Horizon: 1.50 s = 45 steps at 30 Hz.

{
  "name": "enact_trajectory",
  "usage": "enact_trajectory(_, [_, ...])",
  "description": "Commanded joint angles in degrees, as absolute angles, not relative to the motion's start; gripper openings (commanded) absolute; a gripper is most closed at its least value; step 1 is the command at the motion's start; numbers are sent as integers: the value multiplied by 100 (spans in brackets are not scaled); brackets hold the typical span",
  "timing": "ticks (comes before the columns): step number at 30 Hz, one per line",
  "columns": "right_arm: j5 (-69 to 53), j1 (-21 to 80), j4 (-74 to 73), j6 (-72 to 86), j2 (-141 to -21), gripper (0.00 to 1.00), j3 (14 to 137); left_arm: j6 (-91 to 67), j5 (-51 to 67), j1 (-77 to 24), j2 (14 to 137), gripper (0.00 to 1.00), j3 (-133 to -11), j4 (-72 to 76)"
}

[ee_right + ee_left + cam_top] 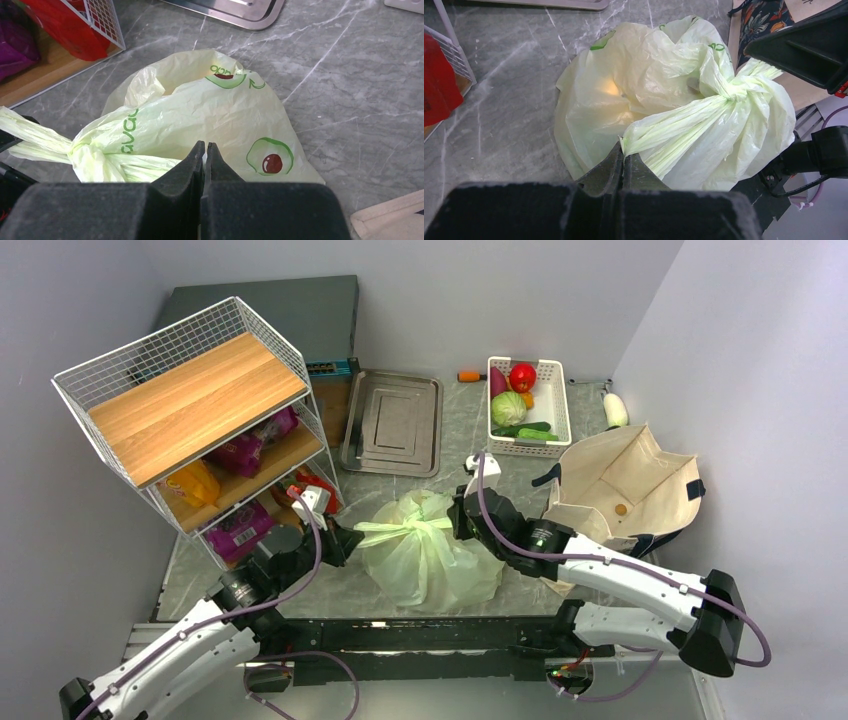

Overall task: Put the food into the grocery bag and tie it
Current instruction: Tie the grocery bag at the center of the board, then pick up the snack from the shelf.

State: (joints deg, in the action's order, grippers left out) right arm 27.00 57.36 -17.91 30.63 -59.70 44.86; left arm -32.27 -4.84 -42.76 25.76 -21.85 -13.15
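Bag [425,552] sits mid-table [455,435] between the arms, handles tied in a knot [740,90] on top. Left gripper [622,156] pinched tight on one twisted handle end [674,125]. Right gripper [205,150] likewise clamped on the other end [150,167].

A: Any text reading?
B: Wrist view is showing green lettering [131,132] on the grocery bag [210,117]: "avoc", the rest creasing away. A second fragment near the top isn't reading cleanly. Nothing else is legible.
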Motion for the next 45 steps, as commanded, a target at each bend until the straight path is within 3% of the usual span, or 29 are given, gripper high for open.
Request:
enact_trajectory(1, [4177, 5332, -3162, 2557, -5712, 0, 4500, -2993, -1776, -4087, 2602, 0, -2258, -2243])
enact_trajectory(2, [4174, 5343, -3167, 2449, -5652, 0, 4587, -2944, -1769, -4087, 2639, 0, -2403, -2297])
enact_trajectory(5, [4061, 5362, -3150, 2100, -5494, 0, 4973, -2753, -1760, -4087, 2837, 17, -2877, -2492])
enact_trajectory(7, [3851, 5360, -3142, 1844, -5492, 0, 5269, -2531, -1689, -4085, 2975, 20, -3196, -2566])
enact_trajectory(9, [3622, 5383, -3155, 1636, -5574, 12, 5612, -2297, -1619, -4087, 3090, 25, -3484, -2621])
enact_trajectory(14, [3373, 5455, -3247, 1311, -5839, 51, 6383, -1983, -1334, -4083, 3250, 50, -4089, -2755])
enact_trajectory(16, [3269, 5480, -3191, 1240, -5853, 60, 6546, -1909, -1216, -4086, 3290, 60, -4306, -2859])
enact_trajectory(19, [3103, 5483, -3094, 1154, -5852, 65, 6776, -1805, -1079, -4085, 3313, 94, -4643, -3113])
enact_trajectory(20, [3056, 5484, -3074, 1126, -5874, 67, 6863, -1765, -1042, -4086, 3301, 99, -4755, -3197])
enact_trajectory(33, [2392, 5479, -2654, 991, -6182, 76, 7398, -1224, -611, -4087, 2464, 99, -5198, -3398])
enact_trajectory(45, [1445, 5488, -2212, 1055, -6458, 80, 7528, -1127, -3254, -4084, 2237, 99, -5467, -4223])
